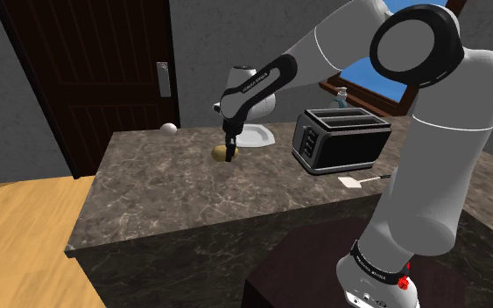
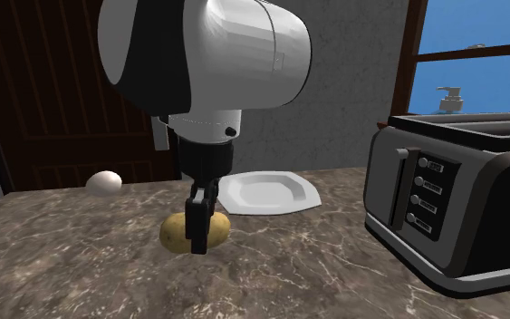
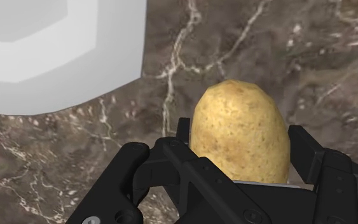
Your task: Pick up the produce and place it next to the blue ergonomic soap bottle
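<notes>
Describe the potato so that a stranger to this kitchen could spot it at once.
On the dark marbled countertop, beside the white plate, the potato lies clasped in the black gripper. It is the one tan, speckled oval there; the egg nearby is smaller and white.

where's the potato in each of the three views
shoulder view: potato, middle, under the claw, left of the white plate
second exterior view: low centre, behind the claw, left of the plate
wrist view: clasped in the claw, plate beside it
shared landmark: the white plate
</notes>
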